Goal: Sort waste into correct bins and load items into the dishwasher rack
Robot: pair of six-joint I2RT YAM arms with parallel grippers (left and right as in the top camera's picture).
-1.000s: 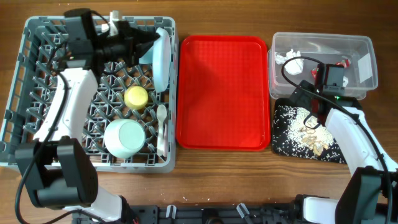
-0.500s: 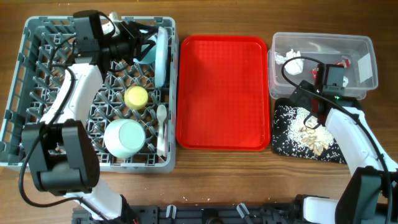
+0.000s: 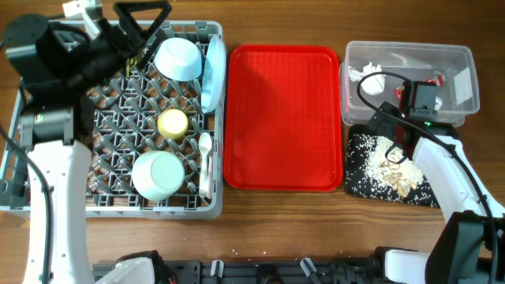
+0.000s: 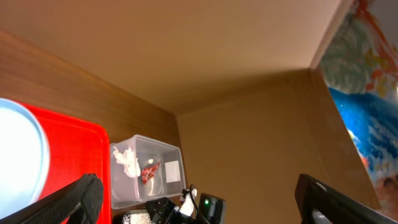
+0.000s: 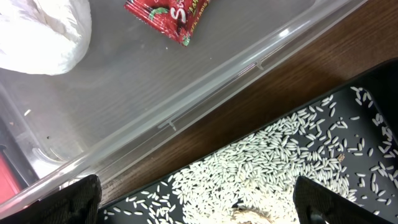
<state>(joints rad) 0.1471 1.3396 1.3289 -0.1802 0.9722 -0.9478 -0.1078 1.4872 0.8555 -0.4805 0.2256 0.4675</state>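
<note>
The grey dishwasher rack holds a light blue bowl, an upright light blue plate, a yellow cup, a pale green dish and a white spoon. My left gripper hangs high over the rack's back edge, open and empty; its wrist view looks across the room. My right gripper stands open above the black tray with whitish crumbs. The clear tub holds the napkin and red wrapper.
The flat red tray lies bare between rack and bins. A strip of wooden table shows between tub and black tray. The left wrist view shows a beige wall and a colourful picture at right.
My left gripper opened and let go of the light blue plate, which now rests at the rack's right side. The left arm lifted up and leftward. The right arm stayed still.
</note>
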